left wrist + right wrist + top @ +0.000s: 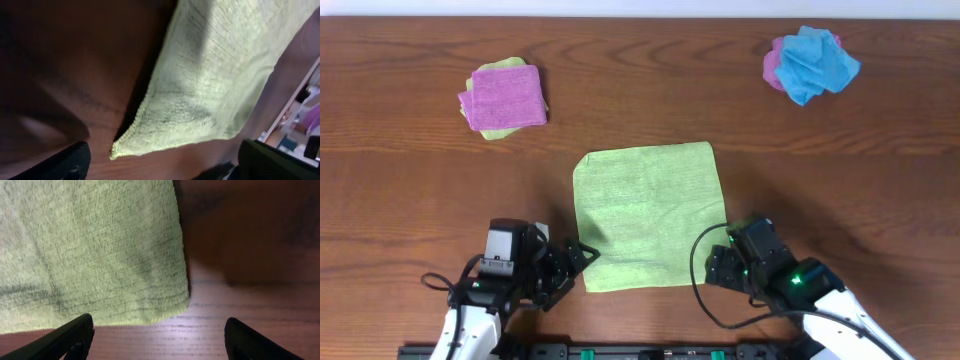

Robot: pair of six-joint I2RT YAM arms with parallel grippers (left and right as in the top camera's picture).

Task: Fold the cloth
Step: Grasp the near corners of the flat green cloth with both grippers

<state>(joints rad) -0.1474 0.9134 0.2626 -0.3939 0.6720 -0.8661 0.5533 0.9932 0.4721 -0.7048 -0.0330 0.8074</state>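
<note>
The left gripper (582, 256) stands with its jaws spread wide and nothing between them, low at the near-left corner of the cloth (648, 215); in its wrist view the fingers (70, 162) frame that corner, which lies just ahead of them and closer to one finger than the other; I cannot tell whether it is touched. The right gripper (718, 264) is likewise parted and empty, just beside the cloth's near-right corner; its own camera shows that corner ahead of the gap and offset toward the right-hand finger, with bare table (250, 280) off the cloth's right edge. Each arm thus has its own corner, and neither is clearly the nearer; from both pincers the cloth stretches away toward its far edge.

The cloth lies spread flat in what looks like a single layer and is all but square; what long axis it has runs from its near edge to its far edge; its sides sit slightly skewed, and the far-left corner looks clipped or turned in; no tag shows. I judge that no fold is begun, and that the coming move turns on each pincer closing squarely on its corner. Well beyond the cloth's far-left corner sits a folded purple cloth (505, 95); well beyond its far-right corner lies a crumpled blue cloth (815, 62).
</note>
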